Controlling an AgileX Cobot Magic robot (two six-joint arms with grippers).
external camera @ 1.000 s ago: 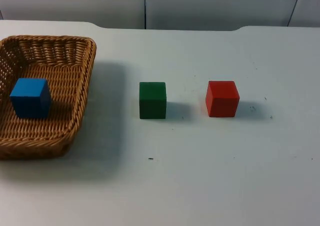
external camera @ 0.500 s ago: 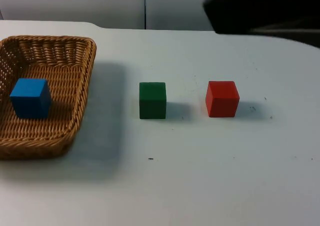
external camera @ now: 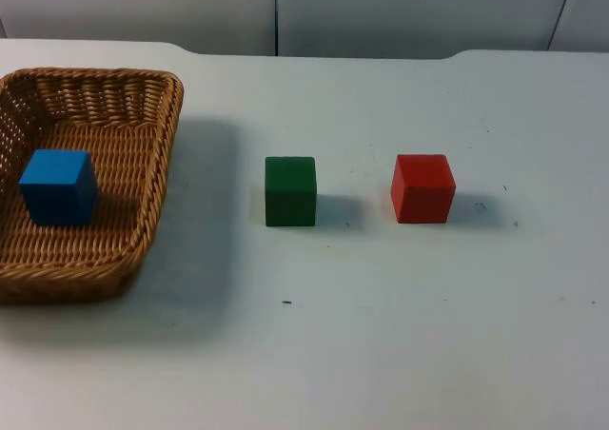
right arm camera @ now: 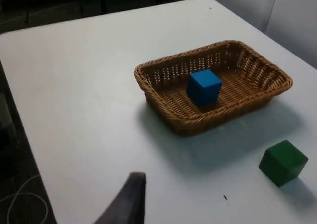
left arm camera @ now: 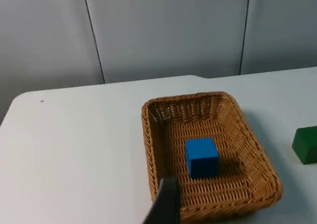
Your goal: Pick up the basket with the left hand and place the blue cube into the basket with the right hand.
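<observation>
A brown wicker basket (external camera: 160,168) rests on the white table at the left. The blue cube (external camera: 57,185) lies inside it, near the middle of its floor. In the left wrist view the basket (left arm camera: 148,149) and the blue cube (left arm camera: 201,157) lie below and ahead of my left gripper (left arm camera: 166,204), which hangs well above the table and apart from the basket. My right gripper (right arm camera: 129,199) is also raised high over the table, far from the basket (right arm camera: 158,105) and the blue cube (right arm camera: 203,86). Neither gripper holds anything that I can see.
A green cube (external camera: 290,190) stands on the table right of the basket, and a red cube (external camera: 422,188) stands further right. The green cube (right arm camera: 283,162) sits a short way off the basket. The grey partition wall (external camera: 381,11) closes the table's far edge.
Half a second ago a black part of the right arm crossed the upper right of the top view; it has withdrawn. Basket and cubes have not moved.
</observation>
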